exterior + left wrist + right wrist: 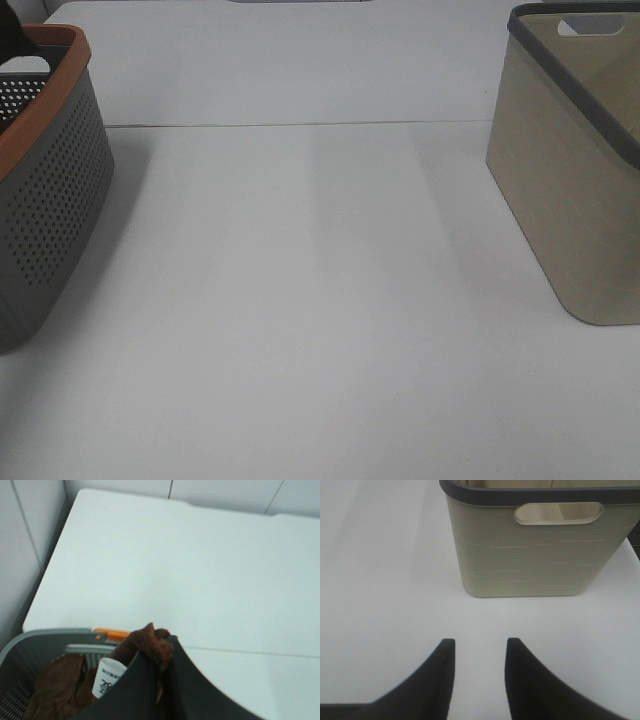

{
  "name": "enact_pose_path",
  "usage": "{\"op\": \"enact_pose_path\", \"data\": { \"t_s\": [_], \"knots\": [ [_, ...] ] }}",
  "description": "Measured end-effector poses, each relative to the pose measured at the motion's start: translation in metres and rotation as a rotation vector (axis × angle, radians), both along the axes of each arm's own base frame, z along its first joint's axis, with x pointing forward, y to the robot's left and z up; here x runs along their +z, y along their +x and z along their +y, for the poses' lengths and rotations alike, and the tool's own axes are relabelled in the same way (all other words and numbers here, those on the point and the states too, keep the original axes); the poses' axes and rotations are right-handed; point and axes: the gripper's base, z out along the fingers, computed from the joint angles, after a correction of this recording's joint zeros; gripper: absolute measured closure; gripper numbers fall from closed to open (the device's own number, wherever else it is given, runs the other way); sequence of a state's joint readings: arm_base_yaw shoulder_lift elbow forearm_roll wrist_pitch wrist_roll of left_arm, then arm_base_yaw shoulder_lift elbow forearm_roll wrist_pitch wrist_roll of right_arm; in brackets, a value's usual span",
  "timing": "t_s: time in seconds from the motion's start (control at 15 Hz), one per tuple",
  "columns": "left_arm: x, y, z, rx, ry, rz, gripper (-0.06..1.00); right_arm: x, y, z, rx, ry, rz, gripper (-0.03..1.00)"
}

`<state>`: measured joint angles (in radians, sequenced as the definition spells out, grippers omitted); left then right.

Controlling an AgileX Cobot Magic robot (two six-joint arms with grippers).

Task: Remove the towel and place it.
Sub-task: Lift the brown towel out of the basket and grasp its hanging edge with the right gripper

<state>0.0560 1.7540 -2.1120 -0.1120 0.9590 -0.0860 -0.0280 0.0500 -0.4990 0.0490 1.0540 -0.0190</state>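
Brown towel [150,639] pinched between the closed jaws of left gripper [160,652], one fold bunched up at the tips, white tag [107,677] just beside one finger. Rest of the cloth hanging down into grey basket [45,634], slumped inside. Raised at the grip point only; bulk not yet over the orange-trimmed rim. Beyond that, plain white table [190,570].

Right gripper [480,642]: jaws apart, gripping nothing, hovering over bare tabletop. Ahead of it, beige basket [530,560] with dark grey rim and a handle slot, apart from the fingers.

From the high camera: grey basket at 9 o'clock, beige basket at 2 o'clock, well apart, open table between. Dark shape [12,30] at 10 o'clock over the grey basket's far corner, probably the left arm, too cropped to call. Neither gripper otherwise visible there.

Progress, as a judgement: grasp done, lift barely begun. Left to do: pull the towel fully out of the grey basket, carry it off, put it down, let go. Drop spot not given by the task; beige basket or mid-table both plausible. Watch for cloth snagging on the rim on the way out.
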Motion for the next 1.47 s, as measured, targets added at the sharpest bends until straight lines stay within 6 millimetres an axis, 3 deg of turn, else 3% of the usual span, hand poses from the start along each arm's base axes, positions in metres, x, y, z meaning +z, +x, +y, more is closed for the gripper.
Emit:
{"op": "enact_pose_path", "data": {
  "t_s": [0.13,0.2,0.33,0.53,0.8,1.2,1.47],
  "knots": [
    [0.015,-0.004,-0.013,-0.072,-0.049,-0.104,0.93,0.000,0.000,0.000,0.002,0.003,0.000,0.63],
    [0.022,-0.004,-0.035,-0.150,-0.085,-0.176,0.93,0.000,0.000,0.000,0.003,0.004,0.000,0.63],
    [0.028,-0.004,-0.053,-0.195,-0.099,-0.229,0.93,0.000,0.000,0.000,0.003,0.005,0.000,0.63],
    [0.038,-0.010,-0.100,-0.297,-0.127,-0.338,0.93,0.000,0.000,0.001,0.004,0.005,0.000,0.63],
    [0.048,-0.022,-0.146,-0.395,-0.164,-0.447,0.93,0.006,0.005,0.002,0.011,0.016,-0.013,0.63],
    [0.049,-0.031,-0.177,-0.465,-0.175,-0.483,0.93,0.016,0.059,0.017,0.212,0.073,0.038,0.63],
    [0.020,-0.014,-0.201,-0.508,-0.161,-0.388,0.93,0.018,0.105,0.038,0.464,0.108,-0.020,0.63]
  ]
}}
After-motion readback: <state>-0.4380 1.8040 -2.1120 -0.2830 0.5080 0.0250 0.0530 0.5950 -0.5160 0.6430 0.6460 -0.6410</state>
